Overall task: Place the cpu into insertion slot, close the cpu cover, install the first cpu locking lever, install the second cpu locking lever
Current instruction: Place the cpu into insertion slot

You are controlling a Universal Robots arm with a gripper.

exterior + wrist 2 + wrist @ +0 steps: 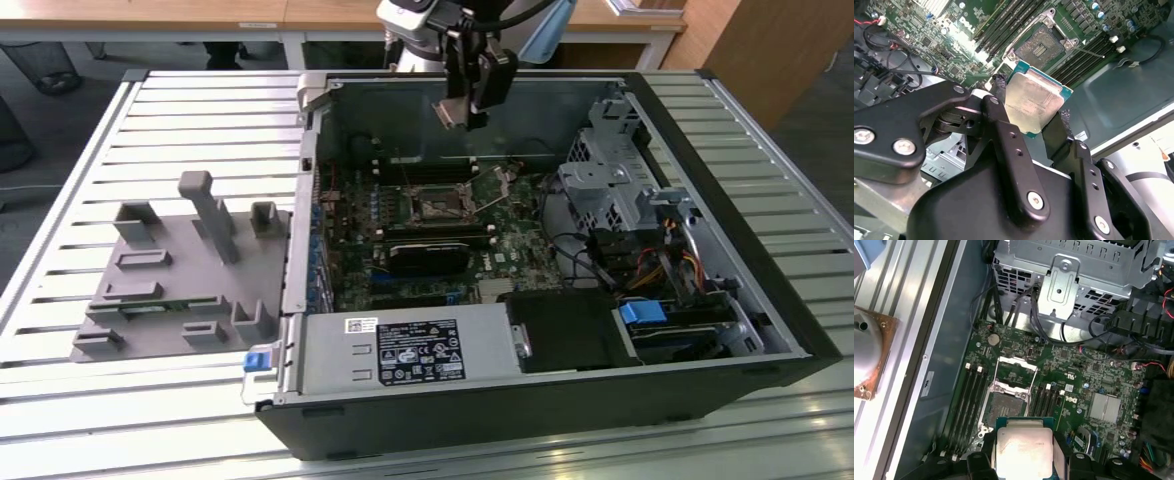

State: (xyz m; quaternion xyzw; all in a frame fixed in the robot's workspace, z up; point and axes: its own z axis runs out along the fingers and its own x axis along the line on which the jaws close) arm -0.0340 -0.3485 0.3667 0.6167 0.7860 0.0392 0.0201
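The small, flat, silver-grey square cpu (1034,102) is clamped in the black gripper (461,112) and held well above the dark, silver-framed insertion slot (1006,407), whose contacts could be damaged if it were lowered tilted or misaligned.

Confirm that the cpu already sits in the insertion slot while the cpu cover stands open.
Not right. The cpu is gripped in the tool, above the board; the insertion slot lies bare, as both wrist views show. The cpu cover does stand open.
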